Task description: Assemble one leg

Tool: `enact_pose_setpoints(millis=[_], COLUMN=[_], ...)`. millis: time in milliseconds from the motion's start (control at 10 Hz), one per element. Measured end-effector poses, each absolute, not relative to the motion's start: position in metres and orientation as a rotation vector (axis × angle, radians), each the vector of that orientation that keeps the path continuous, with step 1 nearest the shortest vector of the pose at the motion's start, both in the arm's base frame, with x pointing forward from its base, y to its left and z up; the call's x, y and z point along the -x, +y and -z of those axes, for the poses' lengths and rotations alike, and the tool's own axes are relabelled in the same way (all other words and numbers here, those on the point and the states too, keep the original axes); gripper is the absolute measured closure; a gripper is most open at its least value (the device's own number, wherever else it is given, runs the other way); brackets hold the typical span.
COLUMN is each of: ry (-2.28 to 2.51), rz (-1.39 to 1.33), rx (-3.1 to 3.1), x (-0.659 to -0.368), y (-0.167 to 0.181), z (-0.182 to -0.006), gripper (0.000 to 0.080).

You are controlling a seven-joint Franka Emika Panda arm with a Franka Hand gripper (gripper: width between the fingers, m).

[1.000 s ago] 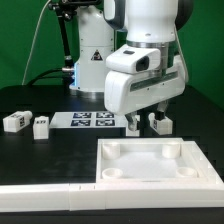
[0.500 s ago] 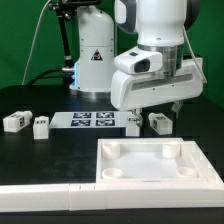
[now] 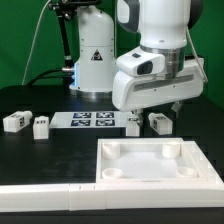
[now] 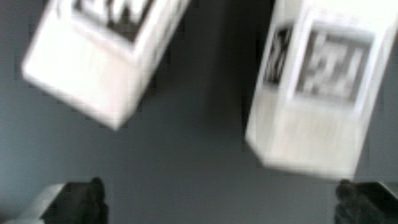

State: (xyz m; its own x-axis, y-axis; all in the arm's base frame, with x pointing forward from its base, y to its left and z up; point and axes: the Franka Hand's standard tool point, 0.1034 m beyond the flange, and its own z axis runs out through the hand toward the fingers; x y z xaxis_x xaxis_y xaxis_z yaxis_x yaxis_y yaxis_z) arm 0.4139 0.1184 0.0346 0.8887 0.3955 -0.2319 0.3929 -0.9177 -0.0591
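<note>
Nearest the camera in the exterior view: a long white rail, then the white tabletop [image 3: 140,146], lying flat on the black table [image 3: 55,155], tray side up, round sockets visible at its corners. Behind it, a loose row across the table. The leg [image 3: 159,122] sits toward the exterior view's right, resting on the table, with a second leg [image 3: 133,122] just beside it but apart. The marker board [image 3: 97,120] lies flat in mid-row. A third leg [image 3: 41,126] and a fourth leg [image 3: 15,121] lie toward the exterior view's left, near each other and well apart from the first pair. The gripper [image 3: 150,106] hangs above the right-hand pair, clear of both. The wrist view is blurred: two white tagged blocks below the camera, which is which I cannot tell. The dark fingertips [image 4: 75,200] sit wide apart at the frame corners with only table between them, so the gripper [image 4: 222,205] is spread and holds nothing. Farthest back: the arm's white base [image 3: 93,60] before a green backdrop.
</note>
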Motion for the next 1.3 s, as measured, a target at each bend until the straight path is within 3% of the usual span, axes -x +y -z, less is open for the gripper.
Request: enact_pose_setpoints(millis=[200, 700, 900, 1300], ry=[-0.594, -0.521, -0.528, -0.529], rz=[-0.641, -1.392, -1.526, -1.509], rx=[3.048, 2.971, 2.913, 2.917], x=[-0.414, -0.374, -0.369, -0.372], y=[0.125, 0.139, 0.138, 0.14], z=[-0.034, -0.02, -0.012, -0.007], gripper=[0.0151, 0.0151, 0.0151, 0.0151])
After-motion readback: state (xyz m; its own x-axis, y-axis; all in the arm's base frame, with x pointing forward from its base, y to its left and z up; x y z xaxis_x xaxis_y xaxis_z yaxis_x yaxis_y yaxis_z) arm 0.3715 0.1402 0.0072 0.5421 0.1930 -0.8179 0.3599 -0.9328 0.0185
